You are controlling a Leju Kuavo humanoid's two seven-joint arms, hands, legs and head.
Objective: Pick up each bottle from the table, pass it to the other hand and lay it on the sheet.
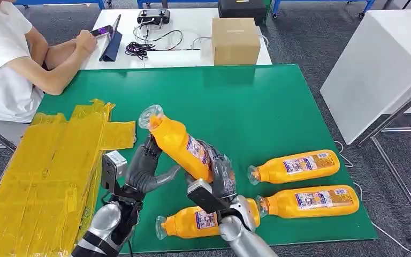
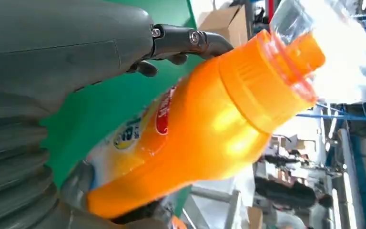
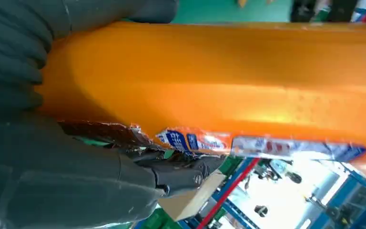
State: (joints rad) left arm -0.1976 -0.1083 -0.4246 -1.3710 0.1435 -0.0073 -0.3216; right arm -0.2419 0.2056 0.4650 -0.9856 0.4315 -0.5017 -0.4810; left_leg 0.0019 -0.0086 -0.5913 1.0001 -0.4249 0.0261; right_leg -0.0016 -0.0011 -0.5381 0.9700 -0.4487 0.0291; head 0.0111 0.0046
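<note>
An orange bottle [image 1: 179,143] with a clear cap hangs tilted above the green mat [image 1: 257,107], cap up and to the left. My right hand [image 1: 220,174] grips its lower, labelled end [image 3: 219,90]. My left hand [image 1: 147,163] reaches under its shoulder [image 2: 205,119], fingers behind it and the thumb toward its side. Whether the left hand grips the bottle I cannot tell. Three more orange bottles lie on the mat: two [image 1: 295,166] [image 1: 310,200] at the right, and one [image 1: 192,222] partly hidden by my right arm. The yellow sheet [image 1: 48,171] lies at the left.
A person in a white shirt [image 1: 5,64] sits at the far left with a phone. Behind the mat, a white table carries a cardboard box [image 1: 235,40] and cables. Another white table [image 1: 377,64] stands at the right.
</note>
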